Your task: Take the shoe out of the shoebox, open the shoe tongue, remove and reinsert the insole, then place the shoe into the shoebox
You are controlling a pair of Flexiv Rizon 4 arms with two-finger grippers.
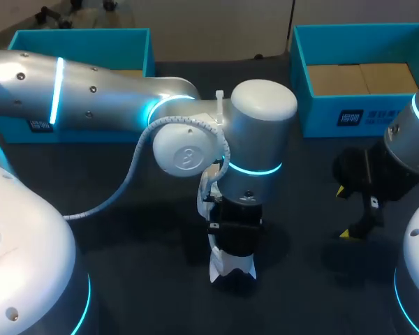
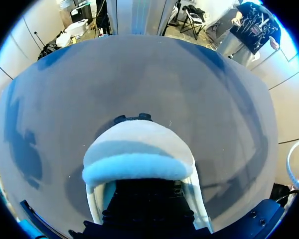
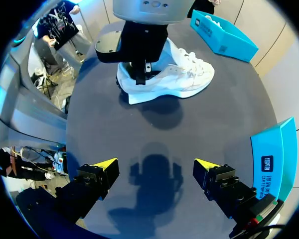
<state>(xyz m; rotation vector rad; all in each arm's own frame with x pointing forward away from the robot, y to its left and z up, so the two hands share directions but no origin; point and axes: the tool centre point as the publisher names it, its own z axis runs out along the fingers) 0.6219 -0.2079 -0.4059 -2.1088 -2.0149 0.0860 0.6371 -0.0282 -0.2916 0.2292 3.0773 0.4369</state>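
Table (image 1: 126,230): a dark, matte top is shown, plain and unpatterned.
Colour: charcoal is seen in the head view, grey-blue in the wrist views.
Light: soft and diffuse; a blurred shadow (image 3: 154,174) is cast on the top.

Silver arms (image 1: 91,91) w/ cyan rings, grey cable (image 1: 126,178) — right pincer (image 3: 156,167) blk, yellow tips.

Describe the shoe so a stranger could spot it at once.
Start at the dark table, with two teal shoeboxes along its far edge. Near the table's middle, directly under the left hand, the shoe stands on its sole. It alone is white and laced, while the boxes are teal.
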